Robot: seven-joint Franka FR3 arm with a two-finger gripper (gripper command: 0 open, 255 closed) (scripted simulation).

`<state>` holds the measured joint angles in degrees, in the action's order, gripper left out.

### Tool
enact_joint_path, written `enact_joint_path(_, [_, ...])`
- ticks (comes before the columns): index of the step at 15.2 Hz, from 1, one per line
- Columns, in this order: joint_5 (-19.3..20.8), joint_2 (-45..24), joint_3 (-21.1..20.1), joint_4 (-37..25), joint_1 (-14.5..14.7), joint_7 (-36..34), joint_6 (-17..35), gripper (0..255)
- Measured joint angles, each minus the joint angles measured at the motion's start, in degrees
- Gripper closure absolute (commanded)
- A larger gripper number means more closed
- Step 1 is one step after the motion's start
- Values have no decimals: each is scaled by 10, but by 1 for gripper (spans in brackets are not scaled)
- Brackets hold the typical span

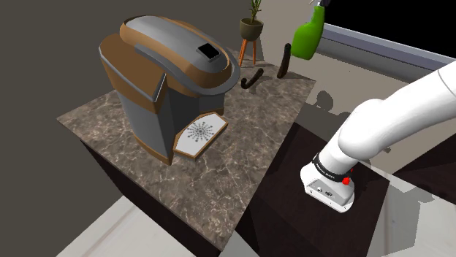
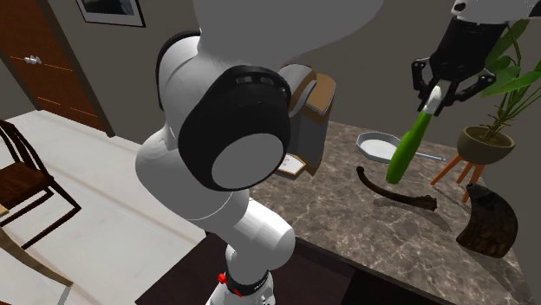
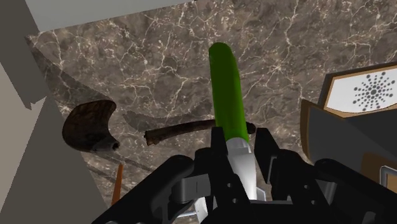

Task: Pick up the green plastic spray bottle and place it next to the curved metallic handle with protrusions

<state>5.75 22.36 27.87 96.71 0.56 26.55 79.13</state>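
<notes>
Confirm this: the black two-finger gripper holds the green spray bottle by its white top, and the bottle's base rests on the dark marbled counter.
No. The black two-finger gripper does hold the green spray bottle by its white top, but the second exterior view shows the bottle hanging tilted in the air above the dark marbled counter.

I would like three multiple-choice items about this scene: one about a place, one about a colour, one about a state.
1. Where is the green bottle? A in the air above the counter; B lying on the counter; C on a shelf.
2. What colour is the coffee machine trim? A red; B brown; C blue.
3. How is the pincer? A open; B shut on nothing; C shut on the bottle.
Answers: A, it hangs over the counter; B, brown bands frame its grey body; C, the pincer clasps its white neck.
</notes>
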Motion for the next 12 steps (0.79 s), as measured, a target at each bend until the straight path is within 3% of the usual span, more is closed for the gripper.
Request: enact_joint_path(12, [16,42,-2,130,-10,-7,91,255])
